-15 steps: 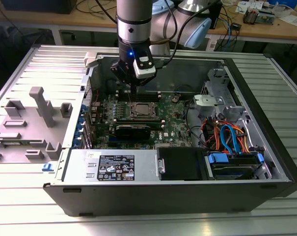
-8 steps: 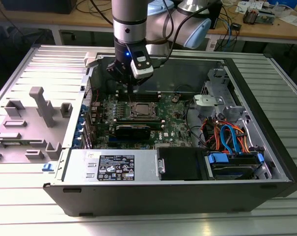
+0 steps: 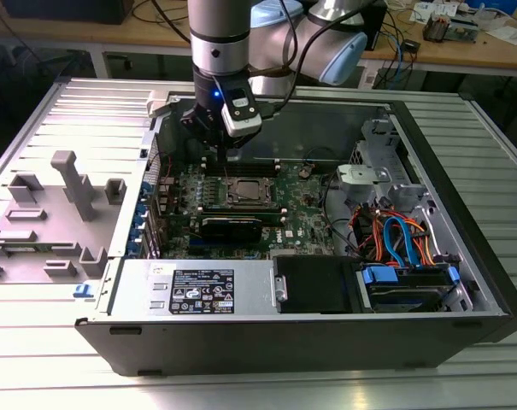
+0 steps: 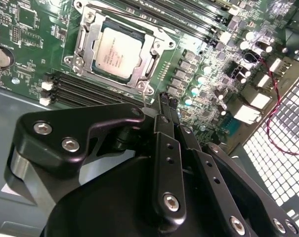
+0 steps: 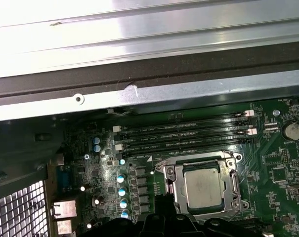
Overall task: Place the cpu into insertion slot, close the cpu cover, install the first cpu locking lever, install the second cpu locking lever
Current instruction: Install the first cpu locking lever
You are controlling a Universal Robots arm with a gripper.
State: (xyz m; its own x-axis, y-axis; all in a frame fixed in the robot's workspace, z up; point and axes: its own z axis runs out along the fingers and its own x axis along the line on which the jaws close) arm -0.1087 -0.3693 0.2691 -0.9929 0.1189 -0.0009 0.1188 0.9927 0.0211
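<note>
Near the fingers (image 4: 164,112), cpu (image 4: 117,53) under cpu cover (image 4: 86,39)

Print on the cpu (image 4: 113,53) and label (image 3: 202,293) is unreadable.

The cpu (image 4: 114,53) top is silver-grey, framed by the silver cpu cover (image 4: 83,42) on a green motherboard (image 4: 35,34) (speckled with pale capacitor tops). The gripper (image 4: 166,100) is black. Cables (image 3: 399,239) at the exterior view's right are orange and blue.
</note>
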